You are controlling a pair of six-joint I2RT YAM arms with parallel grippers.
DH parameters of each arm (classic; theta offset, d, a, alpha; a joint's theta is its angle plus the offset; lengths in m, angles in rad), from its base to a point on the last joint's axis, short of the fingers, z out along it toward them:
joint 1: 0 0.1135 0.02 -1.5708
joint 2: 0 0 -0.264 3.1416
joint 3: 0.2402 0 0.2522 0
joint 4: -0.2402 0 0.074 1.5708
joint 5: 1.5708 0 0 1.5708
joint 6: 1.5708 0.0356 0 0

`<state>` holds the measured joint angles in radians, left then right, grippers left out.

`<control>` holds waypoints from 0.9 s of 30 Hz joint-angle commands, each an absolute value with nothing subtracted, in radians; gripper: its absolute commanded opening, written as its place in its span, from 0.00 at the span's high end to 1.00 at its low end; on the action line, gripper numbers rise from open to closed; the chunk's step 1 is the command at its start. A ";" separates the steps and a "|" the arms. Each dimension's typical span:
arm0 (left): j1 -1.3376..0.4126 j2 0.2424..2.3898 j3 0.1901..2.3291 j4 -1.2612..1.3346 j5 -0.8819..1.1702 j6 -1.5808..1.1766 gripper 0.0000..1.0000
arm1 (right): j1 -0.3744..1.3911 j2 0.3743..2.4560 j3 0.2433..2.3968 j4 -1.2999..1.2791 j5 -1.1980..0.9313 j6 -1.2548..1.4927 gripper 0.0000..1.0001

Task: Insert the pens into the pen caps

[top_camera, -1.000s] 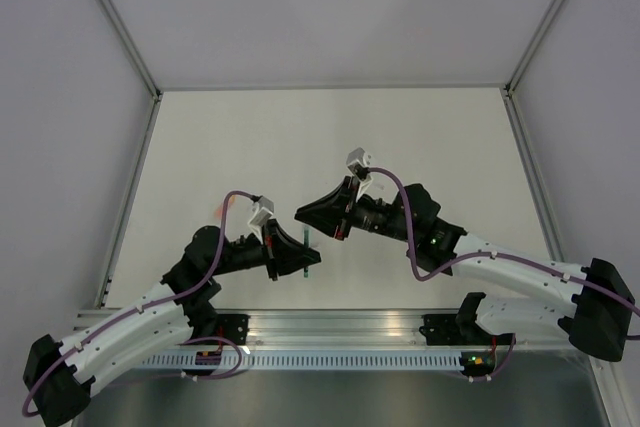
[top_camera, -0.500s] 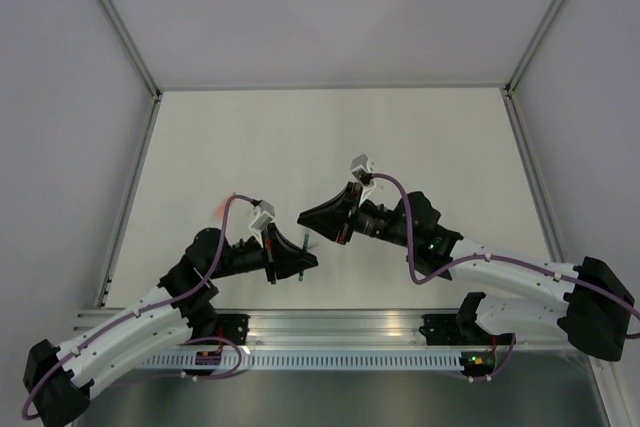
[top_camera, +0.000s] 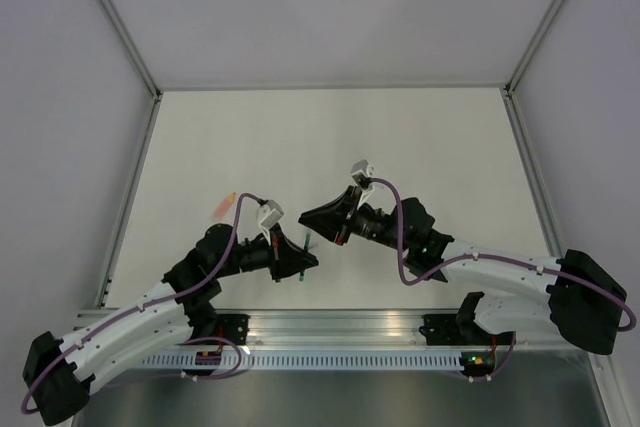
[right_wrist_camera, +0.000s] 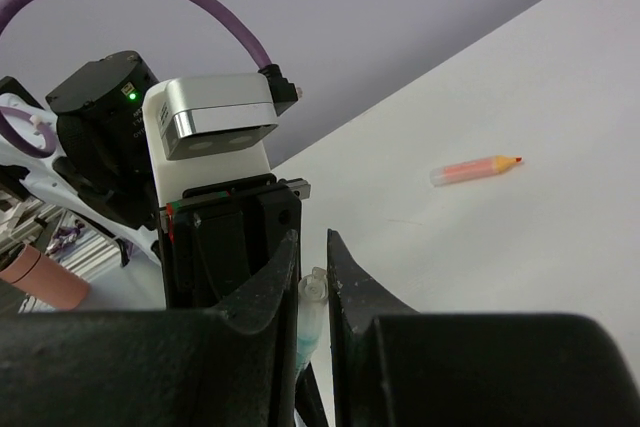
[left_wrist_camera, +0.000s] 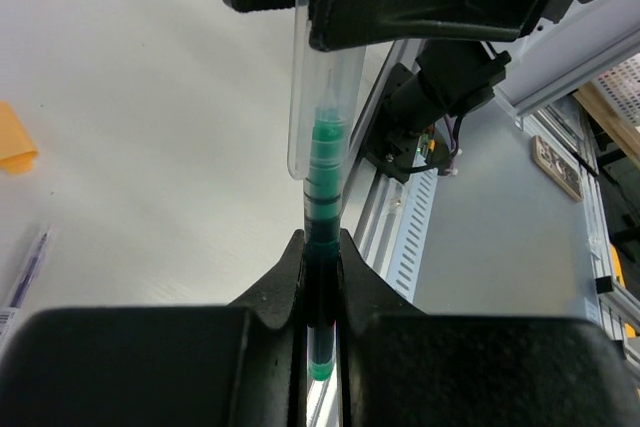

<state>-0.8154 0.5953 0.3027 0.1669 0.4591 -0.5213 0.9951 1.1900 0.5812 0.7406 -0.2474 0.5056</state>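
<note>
My left gripper [top_camera: 303, 259] is shut on the dark pen with the green end [left_wrist_camera: 322, 197], which stands upright between its jaws [left_wrist_camera: 320, 247]. My right gripper [top_camera: 312, 219] is shut on a pale clear pen cap [left_wrist_camera: 318, 87], directly above the left one. The pen's green tip sits inside the cap's open end. In the right wrist view the cap [right_wrist_camera: 312, 299] shows end-on between the right gripper's jaws [right_wrist_camera: 312, 247], with green visible inside it. The bright orange pen lies on the table to the left, also in the right wrist view [right_wrist_camera: 475, 169].
A purple pen [left_wrist_camera: 25, 272] lies on the table at the left edge of the left wrist view, near the orange pen [left_wrist_camera: 15, 142]. The metal rail [top_camera: 330, 325] with the arm bases runs along the near table edge.
Both grippers have drawn together just above the near middle of the table. The green pen's upper end now sits in the clear cap, and less of the pen shows between the grippers.
</note>
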 commanded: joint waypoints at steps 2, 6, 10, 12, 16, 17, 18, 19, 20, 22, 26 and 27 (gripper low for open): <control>-0.796 0.580 0.449 0.327 0.264 -0.506 0.98 | 1.037 1.226 0.505 0.591 -0.390 0.532 1.00; -0.796 0.565 0.460 0.328 0.230 -0.500 0.98 | 1.037 1.233 0.485 0.612 -0.382 0.546 1.00; -0.796 0.545 0.456 0.364 0.221 -0.506 0.98 | 1.037 1.261 0.460 0.693 -0.403 0.593 1.00; -0.796 0.546 0.462 0.370 0.225 -0.499 0.98 | 1.039 1.275 0.457 0.727 -0.414 0.607 1.00; -0.796 0.555 0.480 0.368 0.212 -0.482 0.98 | 1.039 1.301 0.449 0.749 -0.422 0.623 1.00; -0.796 0.564 0.486 0.365 0.210 -0.473 0.98 | 1.039 1.302 0.448 0.747 -0.425 0.624 1.00; -0.798 0.571 0.491 0.361 0.210 -0.466 0.98 | 1.040 1.302 0.443 0.749 -0.425 0.626 1.00; -0.798 0.578 0.505 0.353 0.215 -0.460 0.98 | 1.039 1.301 0.439 0.752 -0.426 0.626 1.00; -0.796 0.590 0.509 0.347 0.209 -0.456 0.98 | 1.040 1.299 0.420 0.777 -0.426 0.633 1.00; -0.798 0.600 0.512 0.354 0.192 -0.451 0.98 | 1.042 1.295 0.396 0.819 -0.422 0.653 1.00; -0.796 0.600 0.523 0.353 0.167 -0.449 0.98 | 1.057 1.298 0.384 0.812 -0.407 0.650 1.00; -0.796 0.603 0.537 0.345 0.169 -0.448 0.98 | 1.058 1.304 0.380 0.819 -0.407 0.650 1.00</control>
<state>-0.8272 0.6239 0.3771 0.0303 0.3920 -0.4576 0.9897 1.2560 0.4599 1.0325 -0.1814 0.6121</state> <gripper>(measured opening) 0.110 0.176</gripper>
